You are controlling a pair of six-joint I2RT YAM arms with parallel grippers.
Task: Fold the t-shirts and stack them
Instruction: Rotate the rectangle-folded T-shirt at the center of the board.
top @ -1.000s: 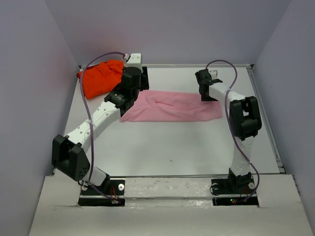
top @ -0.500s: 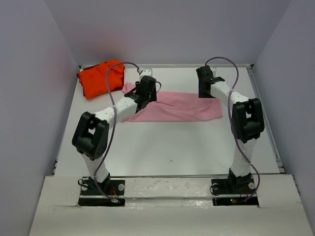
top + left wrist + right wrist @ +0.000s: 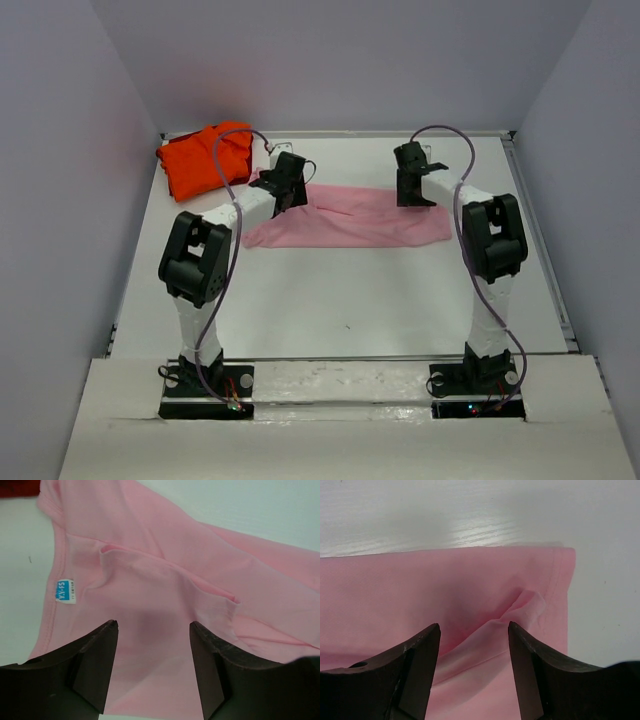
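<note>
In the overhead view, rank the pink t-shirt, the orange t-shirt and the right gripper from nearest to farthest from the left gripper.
1. The pink t-shirt, directly beneath the left gripper.
2. The orange t-shirt, in the far left corner.
3. The right gripper, across over the pink one's right half.

Pink t-shirt (image 3: 350, 215) lies across the desk (image 3: 340, 290), far half, beneath left tool (image 3: 287, 183) and right tool (image 3: 412, 190); orange-red t-shirt (image 3: 200, 158) in far-left corner.
</note>
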